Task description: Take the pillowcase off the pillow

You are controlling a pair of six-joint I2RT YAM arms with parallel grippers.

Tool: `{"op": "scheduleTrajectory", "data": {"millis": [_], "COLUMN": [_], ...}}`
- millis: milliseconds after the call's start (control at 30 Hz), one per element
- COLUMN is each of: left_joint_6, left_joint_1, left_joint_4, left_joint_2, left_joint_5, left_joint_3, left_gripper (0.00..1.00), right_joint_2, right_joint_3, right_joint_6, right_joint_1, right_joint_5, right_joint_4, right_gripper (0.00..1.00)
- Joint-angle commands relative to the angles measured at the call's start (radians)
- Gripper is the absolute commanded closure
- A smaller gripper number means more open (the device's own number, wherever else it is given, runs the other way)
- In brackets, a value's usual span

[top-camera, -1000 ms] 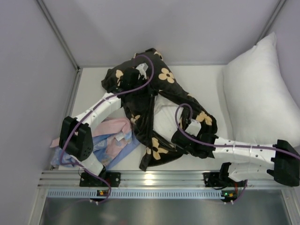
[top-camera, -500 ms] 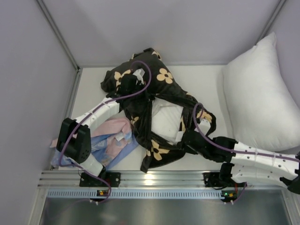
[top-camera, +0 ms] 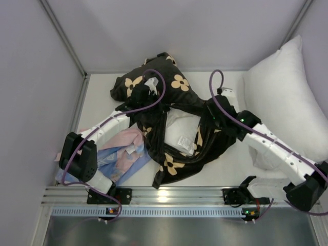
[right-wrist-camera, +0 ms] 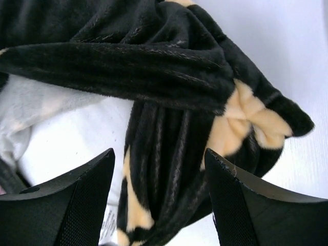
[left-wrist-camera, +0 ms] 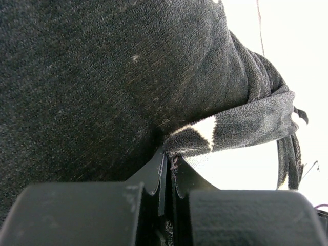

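The black plush pillowcase (top-camera: 171, 84) with tan flowers lies bunched round the white pillow (top-camera: 180, 128), whose bare middle and label (top-camera: 185, 143) show through the opening. My left gripper (top-camera: 141, 92) is at the far left part of the case. In the left wrist view that gripper (left-wrist-camera: 169, 160) is shut on a fold of the pillowcase (left-wrist-camera: 102, 77). My right gripper (top-camera: 210, 118) hangs at the case's right side. In the right wrist view it (right-wrist-camera: 160, 154) stands open over a bunched strip of pillowcase (right-wrist-camera: 169, 77), with white pillow (right-wrist-camera: 77, 128) to the left and nothing gripped.
A second plain white pillow (top-camera: 284, 102) leans against the right wall, close behind my right arm. Pink and light-blue cloths (top-camera: 123, 154) lie crumpled at the near left beside my left arm. Grey walls enclose the white table (top-camera: 100, 97) on three sides.
My right gripper has opened, let go of the case's near edge and swung from the near side to the case's right side. The left gripper has stayed shut on the fabric.
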Motion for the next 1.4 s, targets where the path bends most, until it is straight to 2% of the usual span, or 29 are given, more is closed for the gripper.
{"op": "scheduleTrajectory", "data": {"millis": [0, 333, 433, 467, 567, 633, 733, 767, 800, 1033, 1267, 1333, 1367], "left_joint_6": [0.003, 0.006, 0.017, 0.023, 0.034, 0.034, 0.038, 0.046, 0.049, 0.090, 0.121, 0.158, 0.208], "left_joint_1": [-0.006, -0.004, -0.004, -0.004, -0.003, 0.000, 0.008, 0.012, 0.017, 0.062, 0.025, -0.048, -0.085], "left_joint_4": [-0.018, -0.003, -0.009, -0.014, -0.038, -0.047, -0.069, -0.075, -0.084, -0.138, -0.139, -0.188, -0.210], "left_joint_2": [-0.030, -0.006, -0.003, -0.006, -0.015, -0.029, -0.059, -0.067, -0.076, -0.148, -0.132, -0.124, -0.124], "left_joint_5": [0.004, -0.003, -0.027, -0.048, -0.072, -0.084, -0.108, -0.116, -0.121, -0.162, 0.002, -0.015, -0.047], "left_joint_3": [-0.011, 0.012, 0.018, 0.024, 0.033, 0.029, 0.012, 0.004, -0.008, -0.043, 0.019, 0.064, 0.119], "left_gripper": [1.00, 1.00, 1.00, 1.00, 1.00, 1.00, 1.00, 1.00, 1.00, 1.00, 1.00, 0.84, 0.71], "right_joint_2": [0.103, 0.178, 0.142, 0.116, 0.083, 0.071, 0.039, 0.013, -0.004, -0.190, -0.188, -0.182, -0.174], "right_joint_3": [0.063, -0.032, -0.119, -0.142, -0.222, -0.271, -0.329, -0.345, -0.377, -0.520, -0.581, -0.596, -0.596], "right_joint_6": [-0.088, -0.076, -0.027, 0.004, 0.022, 0.033, 0.055, 0.058, 0.062, 0.098, 0.073, 0.059, 0.059], "right_joint_1": [-0.019, -0.019, -0.028, -0.037, -0.055, -0.072, -0.124, -0.155, -0.173, -0.296, -0.299, -0.299, -0.298], "right_joint_5": [-0.066, -0.077, -0.028, -0.022, -0.005, -0.009, -0.029, -0.032, -0.032, -0.084, -0.196, -0.241, -0.244], "right_joint_4": [0.000, 0.060, 0.059, 0.060, 0.059, 0.059, 0.059, 0.056, 0.054, 0.059, 0.149, 0.181, 0.191], "right_gripper": [0.34, 0.41, 0.55, 0.64, 0.73, 0.75, 0.88, 0.98, 1.00, 1.00, 1.00, 1.00, 1.00]}}
